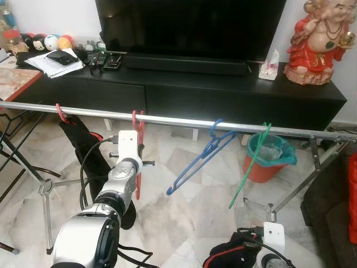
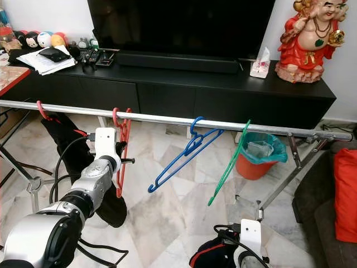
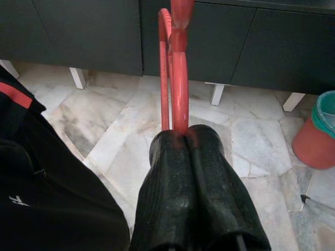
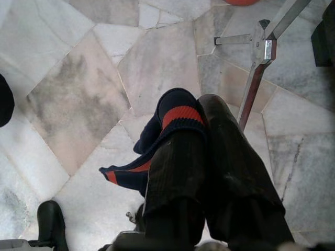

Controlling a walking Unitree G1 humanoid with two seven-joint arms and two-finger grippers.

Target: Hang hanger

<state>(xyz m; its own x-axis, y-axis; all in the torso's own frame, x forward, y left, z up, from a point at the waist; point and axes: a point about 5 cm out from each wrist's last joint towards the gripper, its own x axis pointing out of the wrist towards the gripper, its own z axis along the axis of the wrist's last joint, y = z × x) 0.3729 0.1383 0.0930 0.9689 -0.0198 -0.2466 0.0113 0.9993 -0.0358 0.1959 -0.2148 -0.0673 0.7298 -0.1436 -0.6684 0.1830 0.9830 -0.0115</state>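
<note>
Red hanger hooked over the rail, body hanging straight down below it, lower part pinched between the closed fingers of the left gripper. Hook already seated on the rail, so judged to be the last part of the hanging step: placed but not yet let go. Next move calls for opening those fingers without tugging the hanger sideways, then drawing the arm back and down from the rail so nothing catches.

Further right along the rail, a blue hanger tilted on a slant, and beyond it a green hanger also skewed. Towards the left end of the rail, another red hook with a dark garment beneath it.

Low, well below the rail, the right gripper shut on a piece of dark cloth with a red band, idle for this step.

Behind the rail, a black TV cabinet; beneath the rail's right part, an orange bin on the marble floor.
</note>
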